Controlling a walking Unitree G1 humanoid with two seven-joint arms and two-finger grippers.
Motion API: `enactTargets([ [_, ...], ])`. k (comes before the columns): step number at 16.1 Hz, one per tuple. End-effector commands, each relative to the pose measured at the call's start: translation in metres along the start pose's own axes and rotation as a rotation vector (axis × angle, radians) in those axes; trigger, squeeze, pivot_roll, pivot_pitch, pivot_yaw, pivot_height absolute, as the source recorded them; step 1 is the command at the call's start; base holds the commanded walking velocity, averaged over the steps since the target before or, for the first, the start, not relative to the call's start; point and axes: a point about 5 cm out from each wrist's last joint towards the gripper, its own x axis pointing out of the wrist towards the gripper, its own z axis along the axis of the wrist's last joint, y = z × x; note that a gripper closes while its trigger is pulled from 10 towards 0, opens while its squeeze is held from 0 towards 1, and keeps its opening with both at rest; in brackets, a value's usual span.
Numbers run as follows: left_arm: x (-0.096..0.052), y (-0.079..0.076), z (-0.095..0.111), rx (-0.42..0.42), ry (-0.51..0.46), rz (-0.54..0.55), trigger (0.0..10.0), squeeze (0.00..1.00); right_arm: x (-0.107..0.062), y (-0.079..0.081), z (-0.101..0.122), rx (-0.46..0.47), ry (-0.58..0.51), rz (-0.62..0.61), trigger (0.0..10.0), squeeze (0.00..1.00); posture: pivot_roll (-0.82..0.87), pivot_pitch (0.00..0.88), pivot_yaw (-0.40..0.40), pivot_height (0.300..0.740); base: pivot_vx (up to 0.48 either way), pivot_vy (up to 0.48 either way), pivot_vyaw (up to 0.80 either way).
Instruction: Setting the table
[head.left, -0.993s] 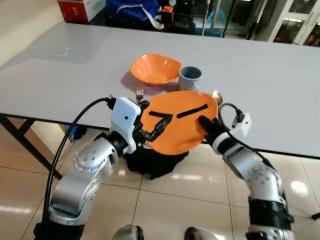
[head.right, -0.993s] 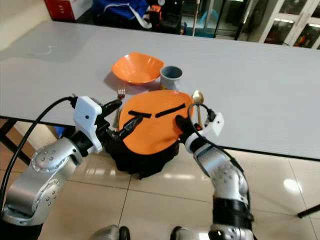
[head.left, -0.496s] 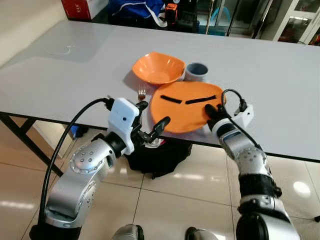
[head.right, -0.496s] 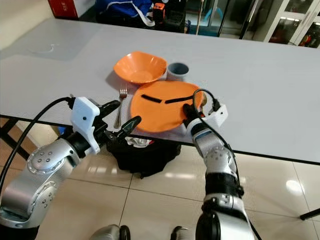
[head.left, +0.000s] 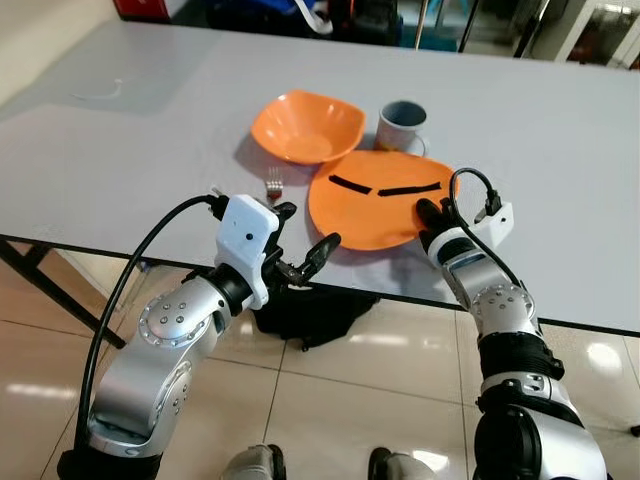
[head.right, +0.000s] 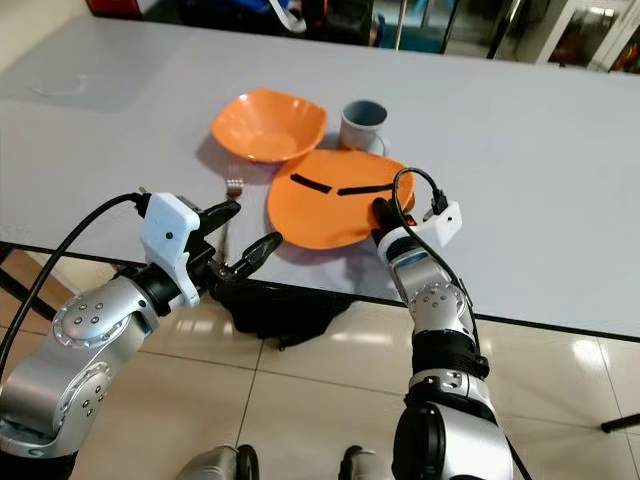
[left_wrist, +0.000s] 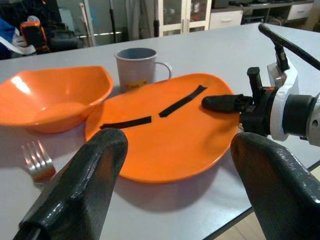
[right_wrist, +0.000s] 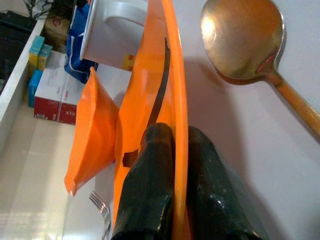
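i see the orange plate (head.left: 379, 196) held tilted just above the grey table (head.left: 560, 130) near its front edge, with two black strips on its upper face. my right gripper (head.left: 432, 213) is clamped on the plate's right rim: in the right wrist view one black finger (right_wrist: 148, 186) lies over the rim and the other sits under it, with the orange edge between them. my left gripper (head.left: 304, 250) hangs just off the table's front edge, to the left of the plate and apart from it, its two fingers spread wide and holding nothing; the left wrist view looks between the fingers (left_wrist: 82, 187) across the plate.

behind the plate to the left stands an orange bowl (head.left: 307, 127), upright. a grey mug (head.left: 403, 125) stands just behind the plate's far rim, beside the bowl. a fork (head.left: 274, 184) lies on the table just left of the plate, in front of the bowl. a brass-coloured spoon (right_wrist: 250, 45) lies on the table just beside the plate's right rim, bowl side up. under the table edge a black bag (head.left: 310, 312) rests on the tiled floor (head.left: 380, 400).
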Motion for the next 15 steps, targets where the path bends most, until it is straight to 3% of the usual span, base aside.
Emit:
enactTargets([
  [1,0.000,-0.003,0.005,0.007,-0.012,-0.018,10.0,0.00,-0.003,-0.005,-0.003,0.003,0.017,-0.015,10.0,0.00,0.08,0.120,0.003,0.740,0.000,0.000,0.00],
  [7,-0.001,-0.006,0.004,-0.013,-0.007,-0.046,10.0,0.00,-0.022,-0.014,-0.003,0.032,0.047,-0.027,10.0,0.00,0.07,0.118,0.007,0.740,0.000,0.000,0.00],
  [13,0.000,-0.007,0.003,-0.014,-0.003,-0.056,10.0,0.00,-0.023,-0.012,-0.006,0.029,0.057,-0.035,10.0,0.00,0.07,0.116,0.008,0.740,0.000,0.000,0.00],
  [14,0.000,-0.006,0.003,-0.012,-0.001,-0.054,10.0,0.00,-0.022,-0.010,-0.007,0.013,0.062,-0.032,10.0,0.67,0.08,0.115,0.007,0.740,0.000,0.000,0.00],
  [15,0.000,-0.005,0.003,-0.011,-0.001,-0.052,10.0,0.00,-0.022,-0.008,-0.007,-0.014,0.067,-0.032,10.0,1.00,0.08,0.115,0.007,0.740,0.000,0.000,0.00],
])
